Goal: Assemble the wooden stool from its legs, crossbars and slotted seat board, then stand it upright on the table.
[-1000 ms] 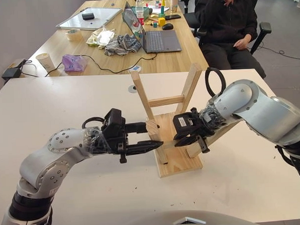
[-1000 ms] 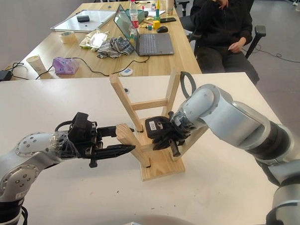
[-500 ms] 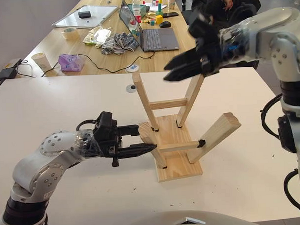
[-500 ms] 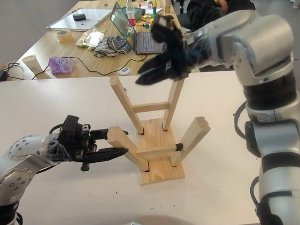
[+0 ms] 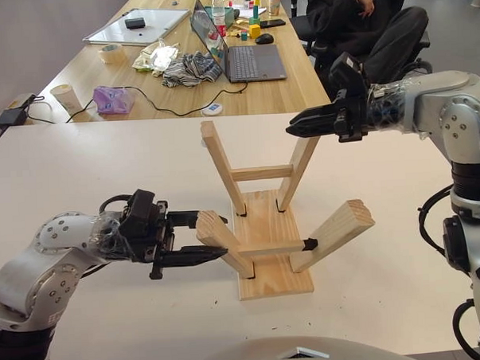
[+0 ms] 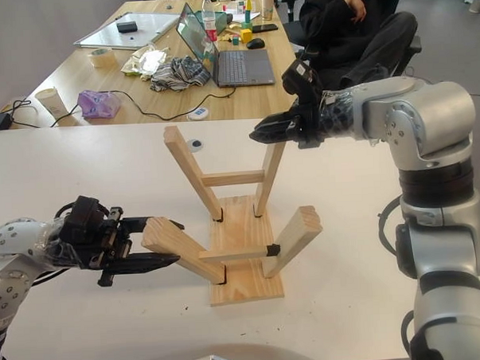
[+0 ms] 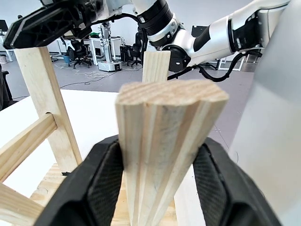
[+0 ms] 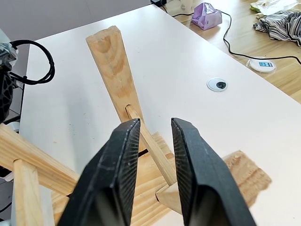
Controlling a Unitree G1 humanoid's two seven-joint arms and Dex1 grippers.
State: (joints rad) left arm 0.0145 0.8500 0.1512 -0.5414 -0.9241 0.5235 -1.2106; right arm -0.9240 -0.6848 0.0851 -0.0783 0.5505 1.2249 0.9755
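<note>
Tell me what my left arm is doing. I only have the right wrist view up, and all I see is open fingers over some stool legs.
Observer: The left gripper is shut on the top end of the near left leg, which leans outward from the seat board.
Operator: And where does my right one sit on the stool?
Observer: The right gripper hovers beside the top of the far right leg.
Operator: Is the stool upright?
Observer: No. It is upside down, with the seat board flat on the white table and the legs pointing up.
</note>
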